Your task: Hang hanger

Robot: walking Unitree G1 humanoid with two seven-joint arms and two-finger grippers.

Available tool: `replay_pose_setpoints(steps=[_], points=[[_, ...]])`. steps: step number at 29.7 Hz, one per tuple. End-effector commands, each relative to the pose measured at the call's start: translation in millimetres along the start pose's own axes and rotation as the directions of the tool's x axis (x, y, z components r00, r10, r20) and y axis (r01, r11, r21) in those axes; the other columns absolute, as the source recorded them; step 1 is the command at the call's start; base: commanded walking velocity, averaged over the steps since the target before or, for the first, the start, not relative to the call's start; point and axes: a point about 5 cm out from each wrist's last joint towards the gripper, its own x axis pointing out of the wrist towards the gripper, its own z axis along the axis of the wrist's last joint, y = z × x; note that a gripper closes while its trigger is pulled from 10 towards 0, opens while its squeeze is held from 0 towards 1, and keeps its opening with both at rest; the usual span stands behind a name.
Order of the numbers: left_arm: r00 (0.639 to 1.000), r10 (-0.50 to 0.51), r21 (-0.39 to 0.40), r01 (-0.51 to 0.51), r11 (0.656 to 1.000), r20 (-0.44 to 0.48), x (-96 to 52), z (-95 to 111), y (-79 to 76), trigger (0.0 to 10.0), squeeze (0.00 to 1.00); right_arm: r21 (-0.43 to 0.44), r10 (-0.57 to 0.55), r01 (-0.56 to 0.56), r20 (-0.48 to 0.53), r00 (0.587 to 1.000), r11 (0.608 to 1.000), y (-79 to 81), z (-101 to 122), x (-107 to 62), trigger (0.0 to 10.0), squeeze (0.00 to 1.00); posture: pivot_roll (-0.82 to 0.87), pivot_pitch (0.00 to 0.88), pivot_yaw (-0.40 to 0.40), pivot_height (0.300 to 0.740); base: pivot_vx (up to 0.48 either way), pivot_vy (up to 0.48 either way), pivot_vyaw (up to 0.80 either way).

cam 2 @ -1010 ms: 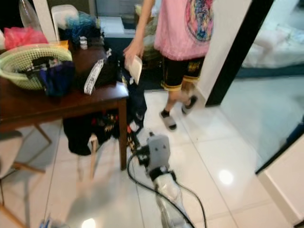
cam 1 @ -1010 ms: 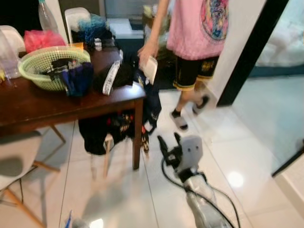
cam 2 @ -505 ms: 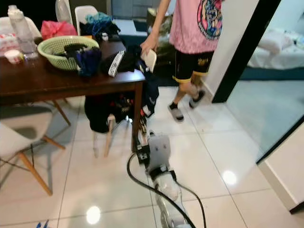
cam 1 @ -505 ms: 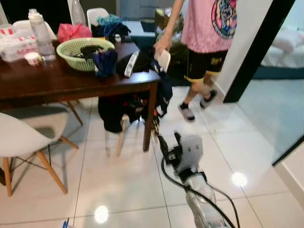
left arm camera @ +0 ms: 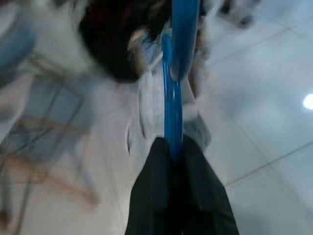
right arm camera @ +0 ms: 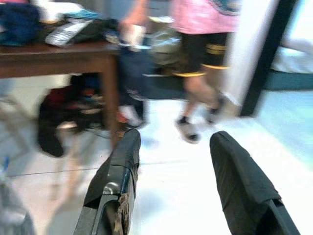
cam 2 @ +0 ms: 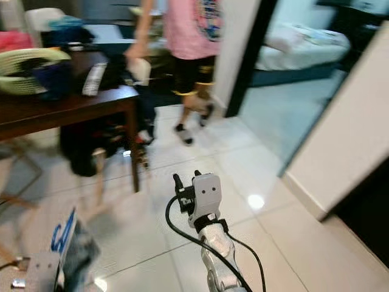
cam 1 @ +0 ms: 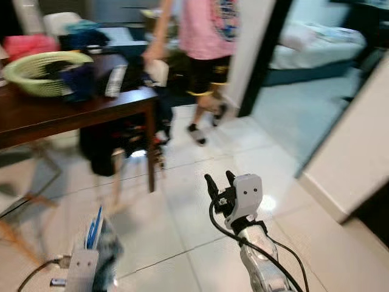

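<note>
A blue plastic hanger [left arm camera: 172,93] is clamped between the black fingers [left arm camera: 156,196] of my left gripper [left arm camera: 174,147], which is shut on it. In the eye views this gripper [cam 1: 91,243] is low at the left, and the hanger [cam 1: 93,226] sticks up from it. A blurred grey shape [cam 1: 110,244] sits beside the hanger; I cannot tell what it is. My right gripper [cam 1: 219,180] is raised over the white tiles in the middle, open and holding nothing, with both fingers [right arm camera: 122,161] spread wide.
A dark wooden table [cam 1: 73,112] with a green basket [cam 1: 39,70] and clothes stands at the left, with dark garments under it. A person in a pink shirt [cam 1: 203,27] stands by its far corner. A white wall corner [cam 1: 352,152] juts in at the right, beside a bedroom doorway [cam 1: 304,79].
The camera has swung to the right, so the table sits further left and the wall corner has come in. My left gripper with the blue hanger has come into view at the bottom left.
</note>
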Motion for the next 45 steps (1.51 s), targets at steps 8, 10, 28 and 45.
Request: replay_pose_setpoints(steps=[8, 10, 28, 45], points=[[0.917, -0.142, 0.038, 0.138, 0.99, 0.372, 15.6, 125, -5.4, 10.0, 0.0, -0.009, 0.035, -0.034, 0.059, 0.998, 0.999, -1.2, 17, 12.5, 10.0, 0.0, 0.08, 0.073, -0.017, 0.74, 0.0, 0.0, -0.8], [0.917, -0.142, 0.038, 0.138, 0.99, 0.372, 15.6, 125, -5.4, 10.0, 0.0, -0.009, 0.035, -0.034, 0.059, 0.998, 0.999, -1.2, 17, 12.5, 10.0, 0.0, 0.08, 0.073, -0.017, 0.74, 0.0, 0.0, -0.8], [0.715, -0.537, 0.14, 0.537, 0.832, 0.447, -18.4, 187, -30.5, 10.0, 0.0, 0.017, 0.044, -0.047, 0.136, 0.99, 0.999, -5.4, 40, 20.7, 10.0, 0.0, 0.06, 0.073, -0.007, 0.74, 0.0, 0.0, -0.79], [0.533, -0.723, 0.182, 0.735, 0.653, 0.439, -34.3, 198, -36.2, 10.0, 0.0, -0.039, 0.044, -0.038, 0.163, 0.986, 0.998, -25.5, 56, 23.1, 10.0, 0.0, 0.04, 0.073, 0.001, 0.74, 0.0, 0.0, -0.79]])
